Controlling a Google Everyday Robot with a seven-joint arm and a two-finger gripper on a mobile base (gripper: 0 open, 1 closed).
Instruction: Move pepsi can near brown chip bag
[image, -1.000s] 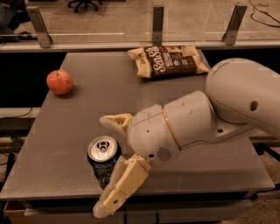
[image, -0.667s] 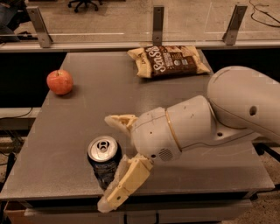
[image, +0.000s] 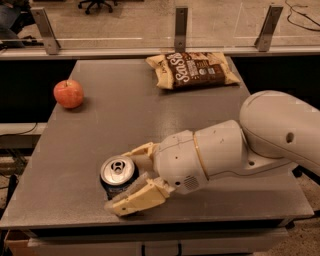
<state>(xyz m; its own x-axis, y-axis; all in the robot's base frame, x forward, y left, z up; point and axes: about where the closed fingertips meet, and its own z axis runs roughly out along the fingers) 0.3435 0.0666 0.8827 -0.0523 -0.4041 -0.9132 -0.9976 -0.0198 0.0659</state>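
The table (image: 125, 120) carries the bag (image: 192, 70) flat at its far edge. The arm (image: 270, 130) comes in from the right, on the near side of the bag, and reaches left across the table's front. The gripper (image: 120, 184) sits at the near edge, well apart from the bag and to its left. Its jaws are still partly open and closing, one finger behind the can (image: 119, 171) and one in front, not yet both pressed to its sides. The apple (image: 68, 93) lies left of the bag, well apart from it. The can stands upright between the fingers, silver top showing, with most of the table's depth between it and the bag.

This looks like the grasp step, with the carry not yet begun. The next move calls for a firm hold, a small lift to clear the surface, then travel away and rightward toward the bag. The can should go down upright just beside the bag, not on it.
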